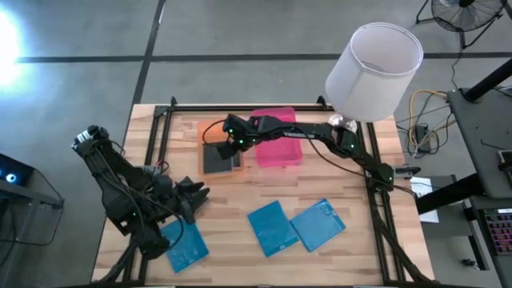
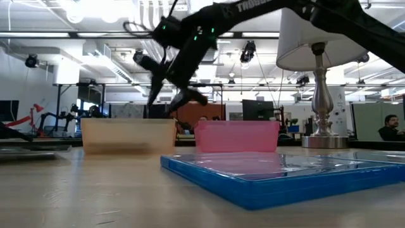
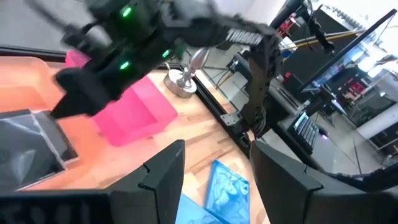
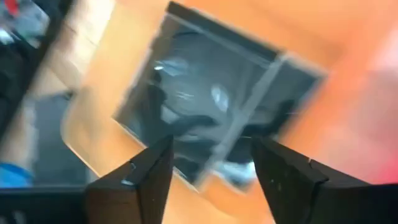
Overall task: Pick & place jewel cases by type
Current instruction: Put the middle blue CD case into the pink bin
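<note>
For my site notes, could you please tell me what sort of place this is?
Probably a robotics lab in an open-plan workshop: ceiling strip lights, computer monitors behind the table, and another robot arm in the background.

Right arm [image 2: 266, 9] lettering: in your low view, white capitals on the arm link at the top read "TROSSE…"; the rest is hidden.
Same arm [image 3: 239, 37], left wrist view: you get white lettering on the link, reading "TROSSEN".
Everything else: no text, labels or numbers you can read.
</note>
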`<state>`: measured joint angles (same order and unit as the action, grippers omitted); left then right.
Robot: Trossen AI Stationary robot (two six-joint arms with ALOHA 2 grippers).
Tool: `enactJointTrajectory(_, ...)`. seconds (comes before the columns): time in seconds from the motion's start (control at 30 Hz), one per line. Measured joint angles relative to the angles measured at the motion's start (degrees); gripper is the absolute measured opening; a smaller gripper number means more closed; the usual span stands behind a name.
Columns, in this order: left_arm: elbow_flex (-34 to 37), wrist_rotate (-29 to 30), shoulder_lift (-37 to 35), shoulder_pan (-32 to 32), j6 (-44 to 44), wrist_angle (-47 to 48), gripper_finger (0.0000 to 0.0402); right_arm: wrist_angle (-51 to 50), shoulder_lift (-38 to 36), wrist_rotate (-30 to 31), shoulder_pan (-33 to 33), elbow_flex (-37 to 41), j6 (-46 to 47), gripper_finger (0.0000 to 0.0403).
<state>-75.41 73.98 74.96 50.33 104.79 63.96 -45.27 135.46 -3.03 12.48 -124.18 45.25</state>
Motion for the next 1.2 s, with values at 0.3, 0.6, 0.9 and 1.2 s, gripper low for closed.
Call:
enactJointTrajectory(0.3,3.5,-14.4,0.1,0.0,1.7,-0.3,0.0167,-21.7,-2.9,2.6,-5.1,-4.1,-26.9,0.0244)
enactJointTrajectory(0.6,11.5,-26.8,0.2,0.1,7.8,-8.3,0.0167,-28.9,-6.3,-12.1,-9.0,2.8,-40.8,0.0226)
enactJointTrajectory(0.9,23.4,-27.9,0.2,-0.5,1.0,-38.1,0.0167,-21.7,-19.9,-12.1,-9.8,26.3,-32.4,0.0219)
enactJointTrajectory(1.2,30.2,-40.2,1.0,-6.5,-8.4,-56.1,0.0167,-1.9,-38.2,-13.1,-13.8,52.3,-9.2,0.0219)
